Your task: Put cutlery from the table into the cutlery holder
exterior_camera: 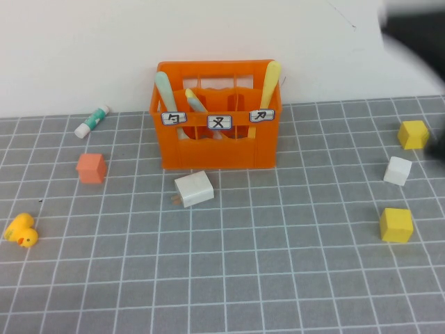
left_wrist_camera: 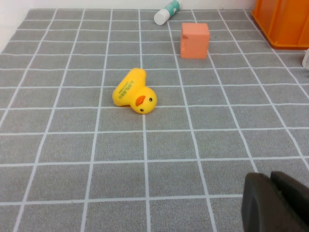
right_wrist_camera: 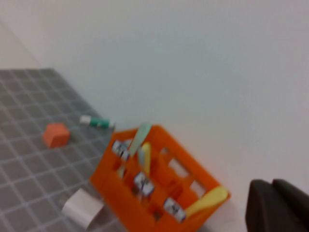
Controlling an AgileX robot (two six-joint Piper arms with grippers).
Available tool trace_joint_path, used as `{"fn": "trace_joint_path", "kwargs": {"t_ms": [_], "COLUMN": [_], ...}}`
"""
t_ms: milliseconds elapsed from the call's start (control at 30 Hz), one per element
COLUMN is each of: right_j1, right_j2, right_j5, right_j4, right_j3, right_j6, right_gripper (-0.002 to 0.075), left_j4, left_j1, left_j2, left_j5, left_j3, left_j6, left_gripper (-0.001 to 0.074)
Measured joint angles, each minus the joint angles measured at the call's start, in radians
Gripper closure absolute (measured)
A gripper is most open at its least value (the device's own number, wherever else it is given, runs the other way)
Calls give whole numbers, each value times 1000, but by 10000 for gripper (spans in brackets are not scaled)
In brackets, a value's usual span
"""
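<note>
The orange cutlery holder (exterior_camera: pixel 215 142) stands at the back middle of the grey table (exterior_camera: pixel 278 271). A pale mint-green spoon (exterior_camera: pixel 165 89) leans in its left compartment, with a yellow piece (exterior_camera: pixel 194 100) beside it. Another yellow piece (exterior_camera: pixel 270 82) sticks up at its right corner. In the right wrist view the holder (right_wrist_camera: pixel 145 193) lies below and off to one side, and my right gripper (right_wrist_camera: pixel 272 183) is shut on nothing, high above the table. The right arm is a dark blur (exterior_camera: pixel 414 31) at the far right. My left gripper (left_wrist_camera: pixel 271 177) hangs shut and empty low over the table near a yellow duck (left_wrist_camera: pixel 135 92).
A white-and-green tube (exterior_camera: pixel 92 121), an orange-pink cube (exterior_camera: pixel 91 168) and the yellow duck (exterior_camera: pixel 21 230) sit on the left. A white block (exterior_camera: pixel 194 188) lies just in front of the holder. Two yellow cubes (exterior_camera: pixel 413 134) (exterior_camera: pixel 396 225) and a white cube (exterior_camera: pixel 398 170) sit at the right.
</note>
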Motion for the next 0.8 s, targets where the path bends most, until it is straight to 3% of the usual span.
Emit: {"fn": "trace_joint_path", "kwargs": {"t_ms": [200,400,600,800], "right_j1": [0,0,0,0], "right_j2": [-206,-441,-642,-719], "right_j5": [-111,-172,-179,-182], "right_j4": [-16,6,6,6], "right_j3": [454,771,917,929], "right_j6": [19,22,0,-57], "right_gripper": [726,726,726,726], "left_j4": [0,0,0,0], "left_j1": [0,0,0,0], "left_j2": [0,0,0,0], "left_j5": [0,0,0,0], "left_j3": [0,0,0,0], "left_j6": [0,-2,-2,-2], "left_gripper": [736,736,736,736]}}
